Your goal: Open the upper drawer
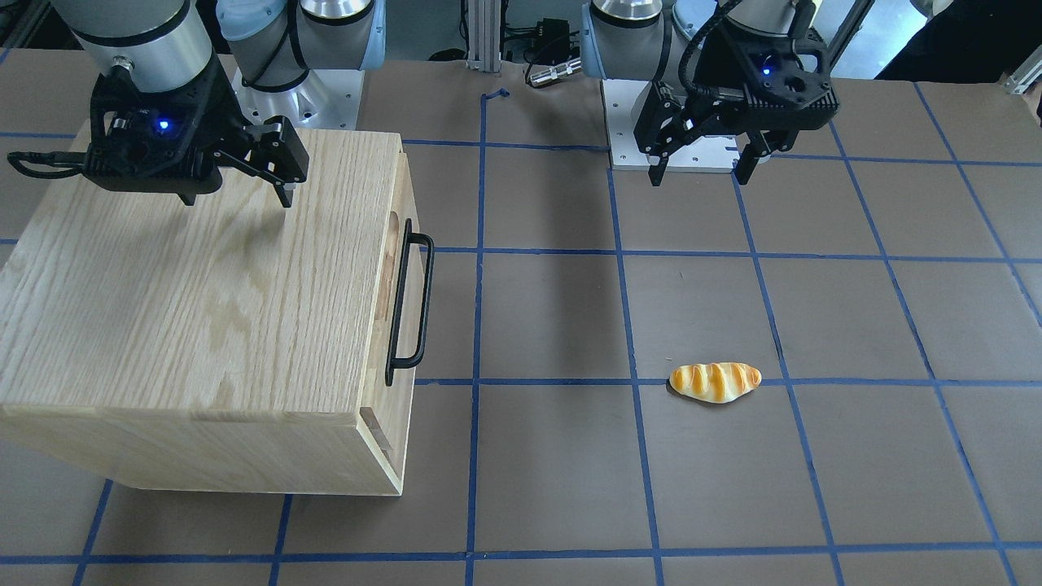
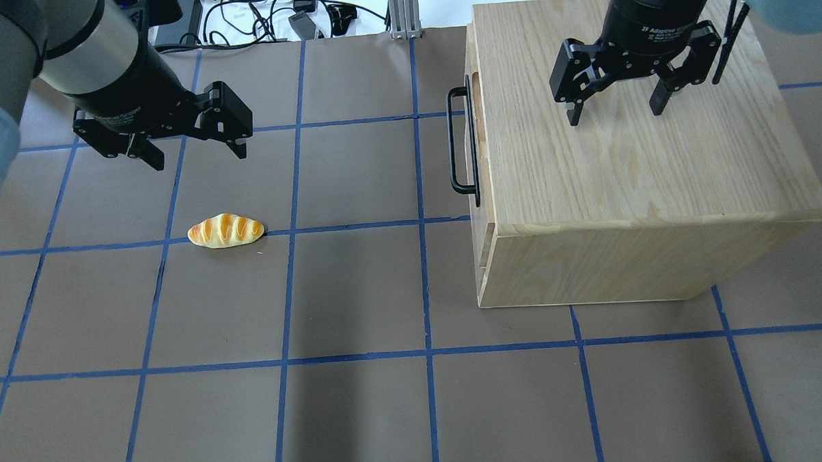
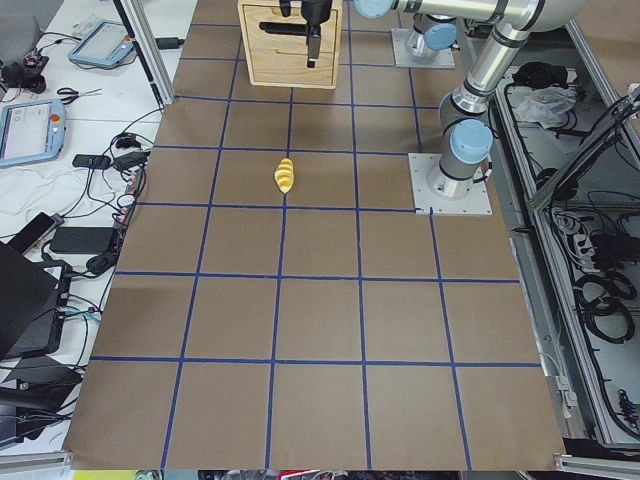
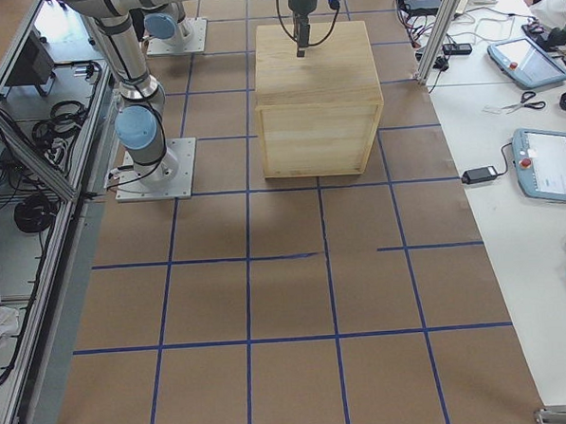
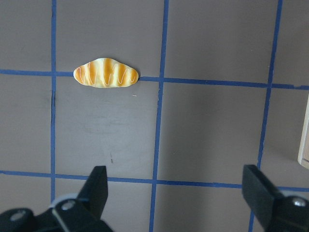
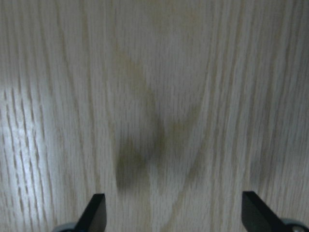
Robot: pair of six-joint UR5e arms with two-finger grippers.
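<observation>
The light oak cabinet (image 2: 628, 182) stands on the table's right side in the overhead view. Its upper drawer (image 2: 476, 119) faces the table's middle, with a long black bar handle (image 2: 461, 144) on the front. The drawer front sits about flush with the cabinet. The handle also shows in the front-facing view (image 1: 409, 309). My right gripper (image 2: 615, 113) hovers open and empty over the cabinet's top, back from the handle; the right wrist view (image 6: 174, 217) shows only wood grain below it. My left gripper (image 2: 198, 156) is open and empty above the table, far from the cabinet.
A toy bread roll (image 2: 226, 230) lies on the brown mat just in front of my left gripper, also in the left wrist view (image 5: 106, 73). Blue tape lines grid the table. The cabinet's corner (image 5: 305, 145) shows at the right edge of the left wrist view.
</observation>
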